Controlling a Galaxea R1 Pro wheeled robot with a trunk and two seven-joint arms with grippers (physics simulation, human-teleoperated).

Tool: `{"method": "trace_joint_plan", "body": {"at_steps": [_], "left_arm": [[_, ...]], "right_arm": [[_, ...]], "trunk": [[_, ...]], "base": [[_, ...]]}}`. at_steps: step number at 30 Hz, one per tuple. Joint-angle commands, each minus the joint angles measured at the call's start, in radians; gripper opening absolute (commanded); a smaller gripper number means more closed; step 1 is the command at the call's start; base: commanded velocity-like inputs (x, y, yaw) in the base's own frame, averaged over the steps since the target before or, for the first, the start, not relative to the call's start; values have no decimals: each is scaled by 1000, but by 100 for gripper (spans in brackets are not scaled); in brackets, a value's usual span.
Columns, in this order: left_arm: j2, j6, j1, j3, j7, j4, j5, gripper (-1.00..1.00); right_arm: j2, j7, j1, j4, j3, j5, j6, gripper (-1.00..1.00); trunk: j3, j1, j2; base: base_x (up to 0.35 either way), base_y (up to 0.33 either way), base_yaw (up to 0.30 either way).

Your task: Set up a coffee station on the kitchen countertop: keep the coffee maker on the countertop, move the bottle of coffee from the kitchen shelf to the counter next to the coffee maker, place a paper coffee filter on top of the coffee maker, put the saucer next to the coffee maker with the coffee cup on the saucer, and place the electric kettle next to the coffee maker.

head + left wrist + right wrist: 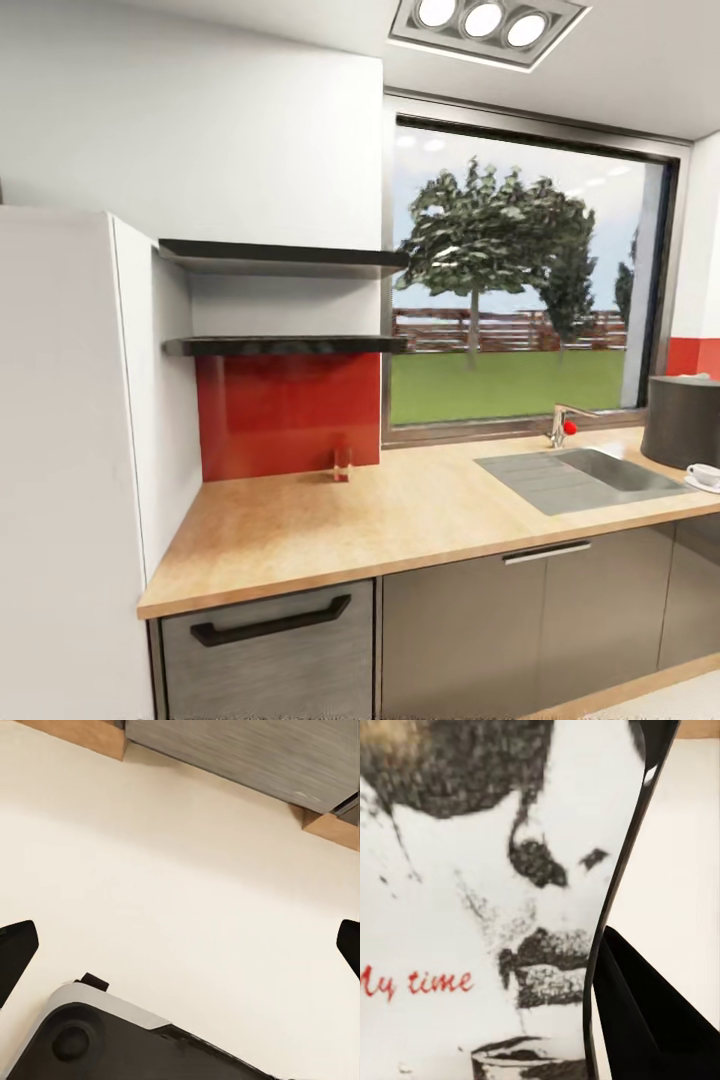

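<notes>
The kitchen countertop [330,530] runs across the head view. At its far right stands the dark grey coffee maker [684,422], cut by the picture's edge. Just in front of it, the white coffee cup [704,473] rests on the saucer [699,485]. Both dark shelves [285,345] look bare. In the right wrist view the bottle of coffee [472,907] is very close, showing its pale label with red "My time" lettering. My right gripper [540,1020] is shut on it, with one black finger [649,1020] beside the glass. My left gripper [180,945] hangs open over pale floor. The electric kettle and paper coffee filter are out of view.
A small clear glass [342,463] stands against the red backsplash under the shelves. The steel sink [580,478] and faucet [562,424] lie left of the coffee maker. A tall white cabinet [70,450] bounds the counter's left end. The robot's base [127,1042] is below the left gripper.
</notes>
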Motion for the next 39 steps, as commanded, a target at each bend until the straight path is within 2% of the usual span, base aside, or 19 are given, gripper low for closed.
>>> {"method": "trace_joint_plan", "body": {"at_steps": [1,12,20,31,33,39], "left_arm": [[0,-6,1,-6,-3,-1,9,100],[-2,-24,1,-14,-5,2,2,100],[-2,-20,1,-15,-5,2,3,100],[-2,-14,1,-19,-6,3,0,100],[-3,-14,1,-20,-6,3,-6,100],[1,-18,1,-28,-6,2,-54,100]], "right_arm": [[0,4,0,4,8,-13,-11,-100],[4,-4,15,4,8,-13,-38,-100],[-4,-3,20,4,8,-10,-37,-100],[-5,-4,21,2,8,10,-36,-100],[-4,-4,20,1,8,10,-37,-100],[16,-5,21,1,8,12,-47,-100]], "trunk": [[-2,0,-1],[-19,0,-1],[-23,0,-1],[-40,0,-1],[-43,0,-1],[-52,0,-1]], "base": [[0,0,0],[0,0,-48],[0,0,-7],[0,0,0],[0,0,0],[0,0,0]]}}
